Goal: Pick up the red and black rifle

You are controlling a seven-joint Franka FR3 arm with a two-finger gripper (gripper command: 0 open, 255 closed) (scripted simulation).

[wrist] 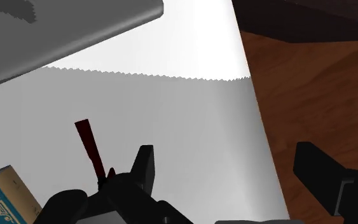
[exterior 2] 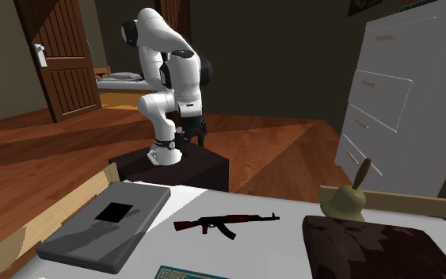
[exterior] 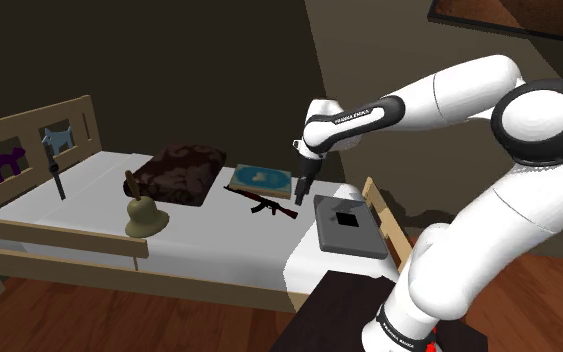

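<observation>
Hand (exterior: 303,183) hung open, empty | rifle (exterior: 267,206) lay on bed (exterior: 209,245) just below, toward shoulder view's left | long axis slanted, red stock (wrist: 88,145) nearest hand.

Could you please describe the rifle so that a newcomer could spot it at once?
Start at the white bed with the wooden frame. Toward the arm's side, the rifle lies flat beside a teal book and a grey slab. Unlike those broad flat things, it is thin and long, black with dark red parts.

rifle (exterior: 272,208) on bed (exterior: 79,205) | nr book (exterior: 260,178) & laptop (exterior: 349,226) | bell (exterior: 146,217) nr cushion (exterior: 181,172)
</observation>
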